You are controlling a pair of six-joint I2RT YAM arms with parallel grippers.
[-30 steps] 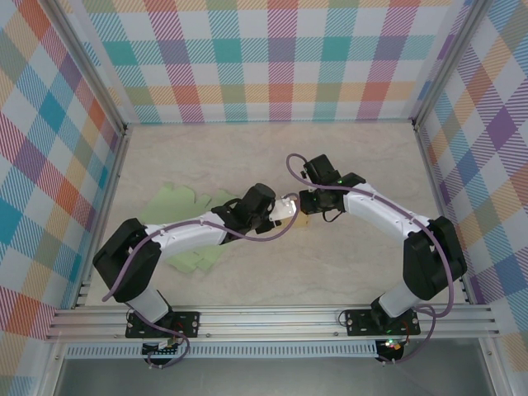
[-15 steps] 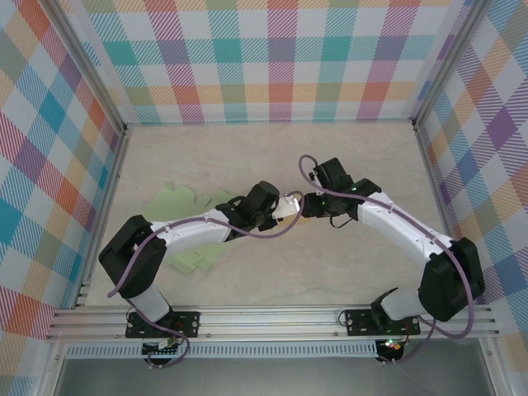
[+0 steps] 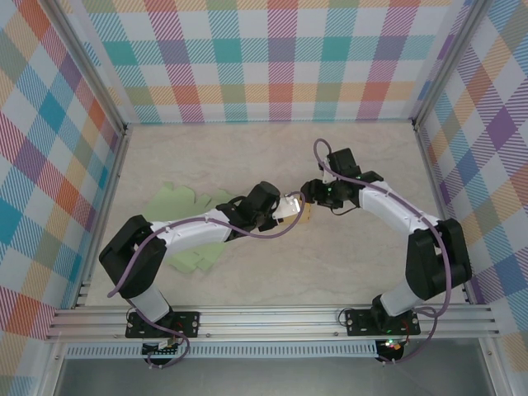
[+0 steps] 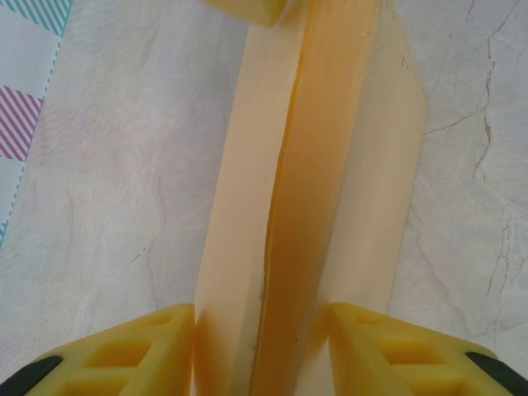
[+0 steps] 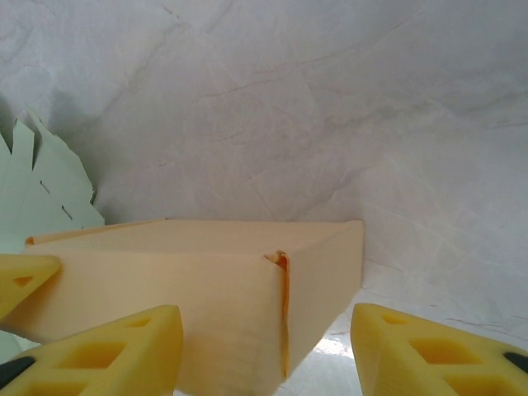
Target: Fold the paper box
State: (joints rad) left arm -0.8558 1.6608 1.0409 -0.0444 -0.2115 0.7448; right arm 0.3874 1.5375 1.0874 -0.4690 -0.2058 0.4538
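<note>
Box sits pinched in your left gripper to hold its fold, while your right gripper hangs open around a corner.

Paper box lies between left gripper and right gripper, sheets perhaps under arm.

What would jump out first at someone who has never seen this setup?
Mid-table, the left gripper pinches a pale yellow paper box, while the right gripper stands open around one of its corners. Jagged green paper sheets lie to the left, and bright checked walls ring the table.
</note>
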